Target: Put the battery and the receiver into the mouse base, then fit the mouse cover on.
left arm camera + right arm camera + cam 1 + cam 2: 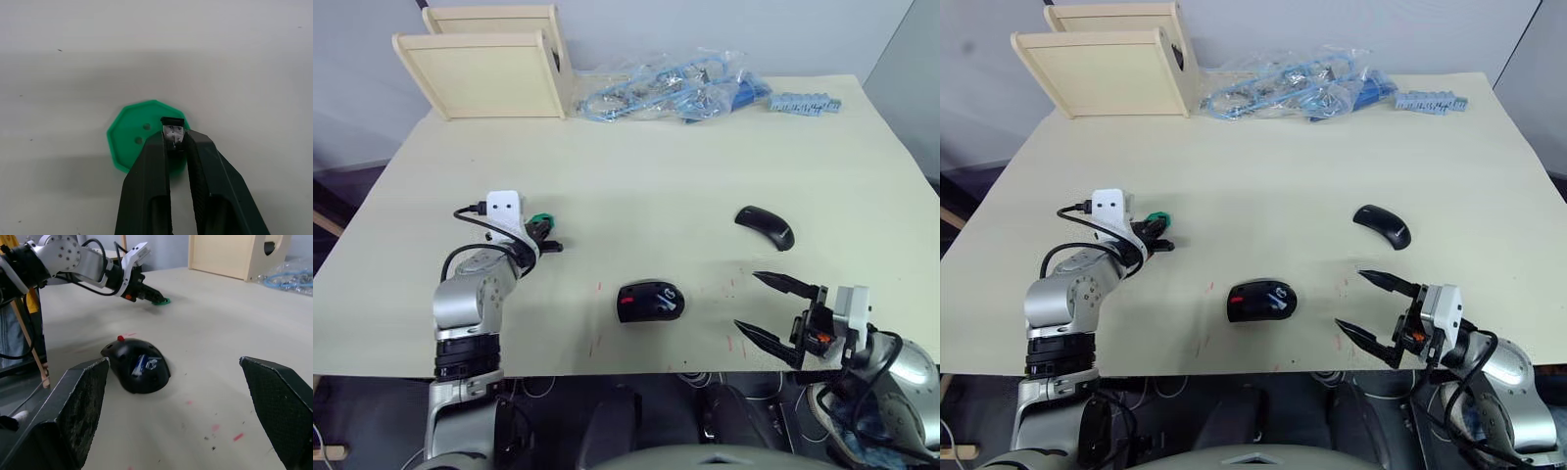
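Bare table [636,186] lies open between my left fingers [548,235] at the green disc [134,137] and the mouse base [649,301]. My right fingers [771,313], spread wide, face the base across clear surface. The mouse cover [766,227] sits apart; wooden boxes [494,64] and bagged parts [685,93] crowd the far edge.

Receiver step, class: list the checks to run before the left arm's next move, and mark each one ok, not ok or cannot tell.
1. Left gripper shut on the receiver: ok.
2. Receiver lifted off the green disc: cannot tell.
3. Battery seated in the mouse base: ok.
4. Right gripper open, beside the base: ok.
5. Mouse cover lies apart from the base: ok.
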### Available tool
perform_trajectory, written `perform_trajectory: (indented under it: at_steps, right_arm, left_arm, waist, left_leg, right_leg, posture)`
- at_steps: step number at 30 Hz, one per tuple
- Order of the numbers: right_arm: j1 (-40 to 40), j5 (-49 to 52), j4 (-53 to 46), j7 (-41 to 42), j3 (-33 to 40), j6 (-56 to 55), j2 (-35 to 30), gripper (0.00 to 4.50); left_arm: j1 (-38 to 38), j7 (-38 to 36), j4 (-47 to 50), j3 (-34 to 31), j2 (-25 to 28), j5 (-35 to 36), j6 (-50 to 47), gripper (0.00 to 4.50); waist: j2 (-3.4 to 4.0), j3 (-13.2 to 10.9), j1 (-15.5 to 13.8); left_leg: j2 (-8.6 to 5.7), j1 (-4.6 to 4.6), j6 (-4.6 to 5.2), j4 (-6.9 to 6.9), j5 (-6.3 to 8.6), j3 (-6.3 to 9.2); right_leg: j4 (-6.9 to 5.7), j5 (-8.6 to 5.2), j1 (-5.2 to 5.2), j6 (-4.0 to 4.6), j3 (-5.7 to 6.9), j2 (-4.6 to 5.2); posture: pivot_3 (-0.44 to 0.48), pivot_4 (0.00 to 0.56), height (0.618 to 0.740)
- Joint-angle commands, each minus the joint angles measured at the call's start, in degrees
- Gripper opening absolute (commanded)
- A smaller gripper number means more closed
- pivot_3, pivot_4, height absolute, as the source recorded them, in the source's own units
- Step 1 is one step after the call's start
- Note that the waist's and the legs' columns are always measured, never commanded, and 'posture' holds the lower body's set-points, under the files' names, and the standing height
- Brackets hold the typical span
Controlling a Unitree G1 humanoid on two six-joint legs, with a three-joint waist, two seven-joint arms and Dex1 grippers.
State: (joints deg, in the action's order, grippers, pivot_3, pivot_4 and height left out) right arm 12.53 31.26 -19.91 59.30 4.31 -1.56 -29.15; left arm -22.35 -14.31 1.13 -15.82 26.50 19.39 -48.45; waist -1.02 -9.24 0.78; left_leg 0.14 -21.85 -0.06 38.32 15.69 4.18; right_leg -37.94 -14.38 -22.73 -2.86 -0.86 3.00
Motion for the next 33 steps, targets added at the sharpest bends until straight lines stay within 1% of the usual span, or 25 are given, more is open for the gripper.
perform_trajectory:
  at_steps: [1,6,12,15,19,25,27,29,33]
  right_arm:
    - [-2.15,2.81,-1.72,-0.83,1.38,2.88,-1.32,4.5]
    - [-3.84,4.18,-2.07,-0.84,2.53,4.64,-2.63,4.5]
    - [-3.8,4.56,-1.9,0.42,3.6,3.87,-3.32,4.5]
    - [-1.88,4.5,-3.72,0.07,4.68,3.95,-3.68,4.5]
    - [0.16,6.2,-8.73,-3.23,5.48,7.67,-4.04,4.5]
    - [2.07,9.05,-14.85,-7.39,5.39,13.9,-5.59,4.5]
    - [0.01,8.84,-17.36,-11.96,5.29,17.24,-6.04,4.5]
    - [-2.28,11.99,-19.25,-15.57,5.37,22.31,-7.1,4.5]
    - [-6.97,15.56,-22.53,-24.6,6.17,33.31,-10.71,4.5]
  left_arm:
    - [-0.06,-8.9,5.85,-2.68,5.09,5.45,-0.39,0.0]
    - [0.43,-17.23,9.91,-2.01,10.86,10.91,-3.93,0.0]
    - [-0.47,-27.84,12.31,1.27,16.37,14.7,-3.14,0.0]
    - [-2.17,-36.35,13.04,4.3,19.36,16.84,-1.29,0.0]
    - [-5.2,-46.21,11.45,10.39,22.17,15.2,4.11,0.0]
    - [-9.39,-53.75,8.31,15.69,22.53,13.36,9.18,0.0]
    - [-12.47,-57.64,6.8,19.37,21.97,11.32,12.31,0.0]
    - [-14.95,-60.58,5.21,21.93,21.11,9.89,14.7,0.0]
    - [-17.88,-63.49,3.37,25.31,19.7,7.07,18.83,0.0]
  waist:
    - [0.0,-0.01,-0.03]
    - [0.04,-0.03,-0.06]
    - [0.04,-0.04,0.0]
    - [0.07,-0.07,-0.01]
    - [0.1,-0.12,-0.09]
    - [0.16,-0.17,0.2]
    - [0.15,-0.2,0.08]
    - [0.13,-0.22,-0.01]
    - [0.15,-0.24,0.04]
  left_leg:
    - [0.0,0.0,0.0,0.0,0.0,-0.01]
    - [0.0,-0.01,0.0,-0.01,0.0,-0.04]
    - [0.01,-0.01,0.01,-0.01,0.0,-0.07]
    - [0.01,-0.01,0.01,-0.01,0.01,-0.09]
    - [0.02,-0.03,0.01,-0.01,0.01,-0.42]
    - [0.11,0.03,0.02,-0.01,0.01,-0.59]
    - [0.13,0.02,0.03,-0.01,0.01,-0.6]
    - [0.12,0.0,0.03,0.01,0.01,-0.61]
    - [0.11,-0.02,0.04,-0.01,0.02,-0.63]
  right_leg:
    - [0.0,0.0,0.0,0.0,0.0,0.01]
    - [0.03,0.0,0.0,0.0,-0.01,0.02]
    - [0.02,-0.01,0.0,-0.01,-0.02,0.01]
    - [0.03,-0.01,0.0,-0.01,-0.03,0.0]
    - [0.04,-0.01,-0.01,-0.01,-0.02,-0.01]
    - [0.02,-0.01,-0.01,-0.01,-0.17,-0.12]
    - [0.02,-0.01,-0.02,-0.01,-0.18,-0.14]
    - [0.03,-0.01,-0.02,-0.02,-0.18,-0.14]
    - [0.07,-0.02,-0.04,-0.02,-0.19,-0.14]
  posture:
    - [0.0,0.15,0.74]
    - [0.0,0.15,0.74]
    - [0.0,0.15,0.74]
    - [0.0,0.15,0.74]
    - [0.0,0.15,0.74]
    - [0.0,0.15,0.74]
    - [0.0,0.15,0.74]
    - [0.0,0.15,0.74]
    - [0.0,0.15,0.74]
